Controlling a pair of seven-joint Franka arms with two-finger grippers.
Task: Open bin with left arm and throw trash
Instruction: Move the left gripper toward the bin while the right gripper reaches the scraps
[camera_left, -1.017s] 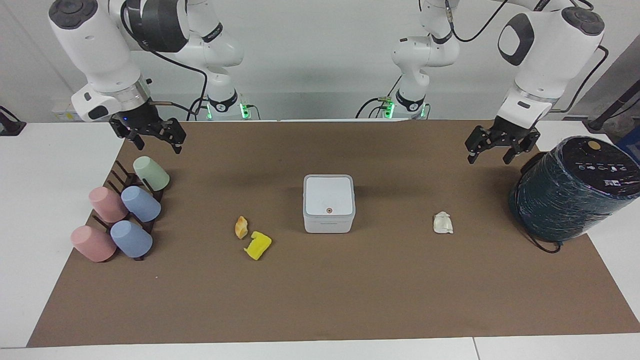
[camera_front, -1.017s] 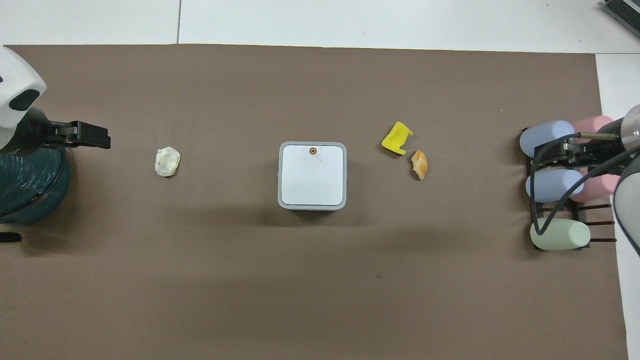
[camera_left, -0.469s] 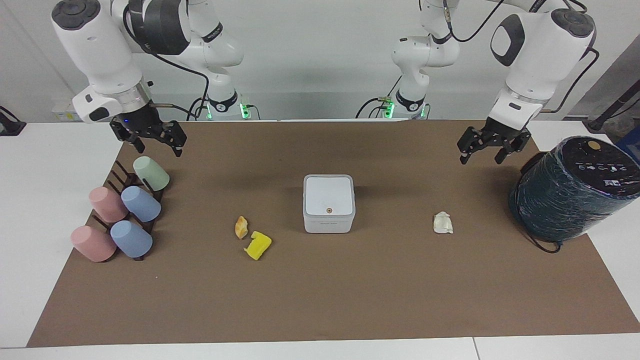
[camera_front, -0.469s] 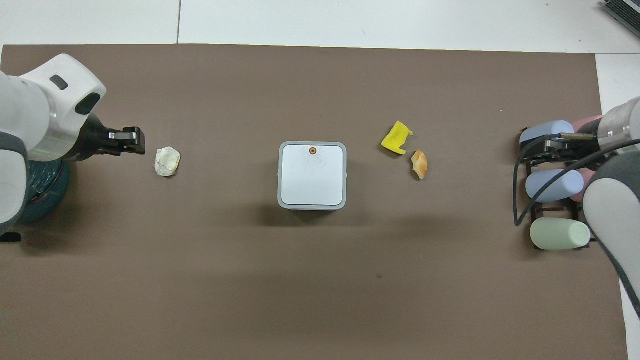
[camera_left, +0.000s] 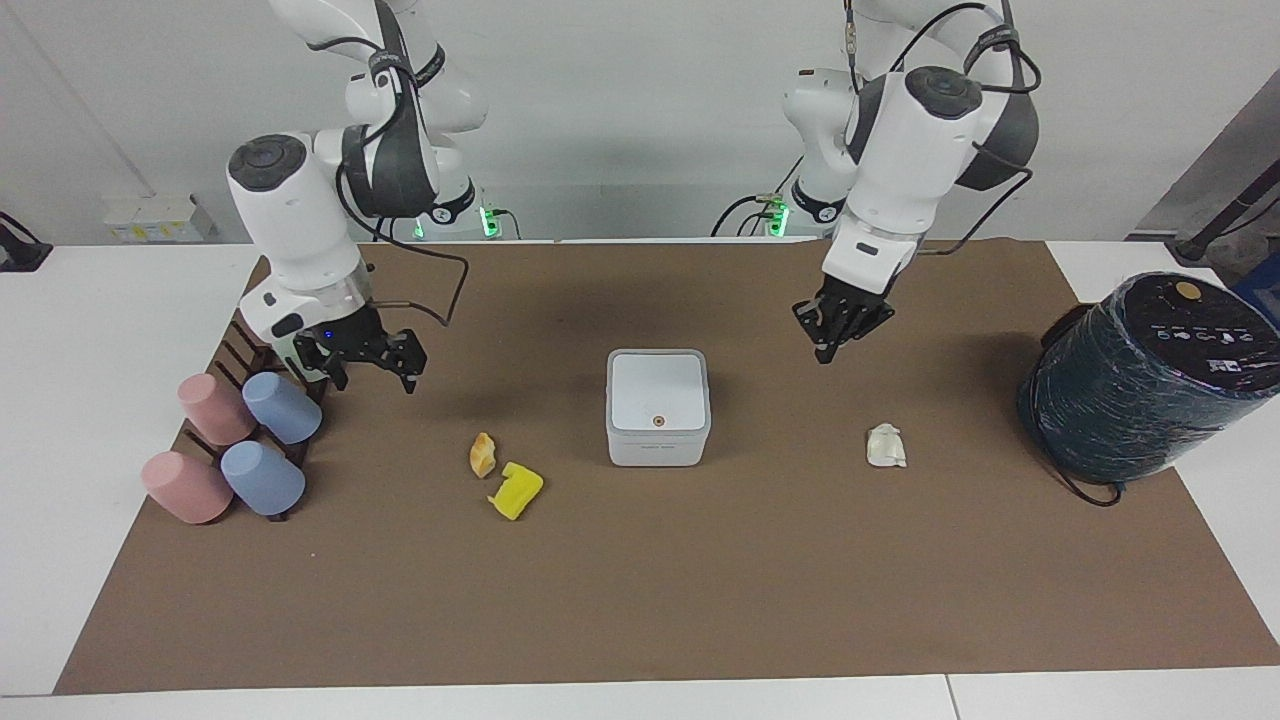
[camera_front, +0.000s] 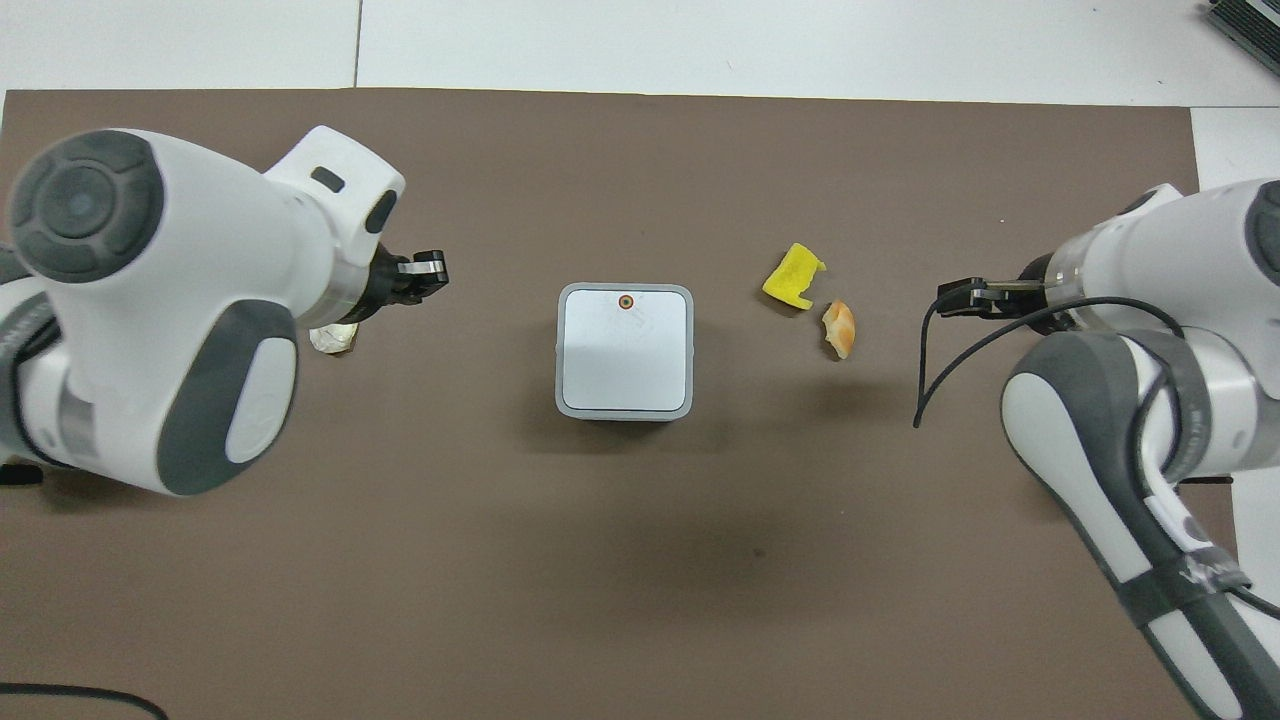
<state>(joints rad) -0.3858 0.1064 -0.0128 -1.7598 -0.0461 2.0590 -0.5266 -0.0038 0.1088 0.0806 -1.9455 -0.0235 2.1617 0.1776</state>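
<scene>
Pastel cups (camera_left: 250, 440) lie on their rack at the right arm's end of the brown mat (camera_left: 640, 600). The right gripper (camera_left: 371, 380) hangs just beside them over bare mat, jaws apart, nothing in them. Risk: a low or wide swing w/ the wrist or its cable could clip a cup and roll it off the rack. Next, the tan-orange bread-like chunk (camera_left: 483, 454) and the yellow blocky piece (camera_left: 516, 490) lie close together, farther from the robots than the bin and toward the right arm's end. Since they're nearly touching, a grab at one prob. nudges the other, and the crumbly-looking chunk may break or slip. The bin (camera_left: 658, 405) sits mid-mat: small white square box, rounded corners, lid flat and shut, tiny orange dot (camera_left: 658, 421) near the lid edge farthest from the robots. It looks light, so a sideways push on the lid could slide or tip the whole box instead of opening it, and if the dot is a press spot, missing it does nothing. The left gripper (camera_left: 828, 345) is up over bare mat beside the bin, toward the left arm's end, not touching it. It's shut. If trash comes over before the lid is up, it'll bounce off. The wrinkly white paper wad (camera_left: 886, 446) lies near, toward the left arm's end. It's light, so an arm passing low could flick it away. Last is the big dark film-wrapped cylinder (camera_left: 1140, 380) at the mat's edge, w/ the left elbow's path close by it.
</scene>
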